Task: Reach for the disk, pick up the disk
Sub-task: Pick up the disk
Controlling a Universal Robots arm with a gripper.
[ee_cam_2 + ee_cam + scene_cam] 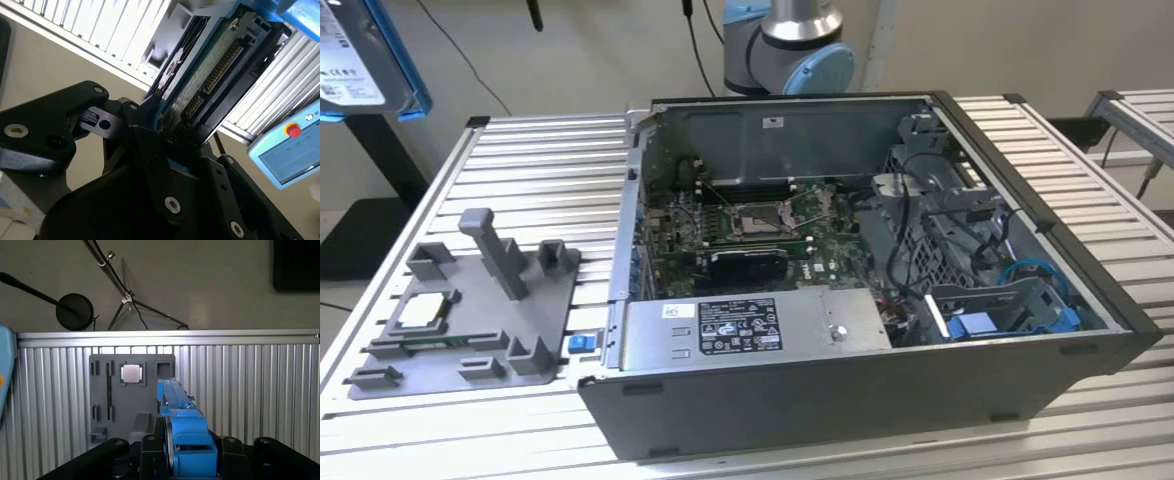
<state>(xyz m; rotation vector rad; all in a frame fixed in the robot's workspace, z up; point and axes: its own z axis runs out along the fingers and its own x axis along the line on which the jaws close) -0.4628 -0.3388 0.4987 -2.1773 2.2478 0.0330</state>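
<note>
In both wrist views the gripper (167,127) (181,452) appears clenched on the disk (212,75) (184,422), though its tips are partly hidden. The disk stands on edge between the jaws, raised clear of the table (250,390). Beyond it a tray (102,390) carries a chip (131,373). In the exterior view the disk (360,60) hangs at the left, apart from the case (854,400).
</note>
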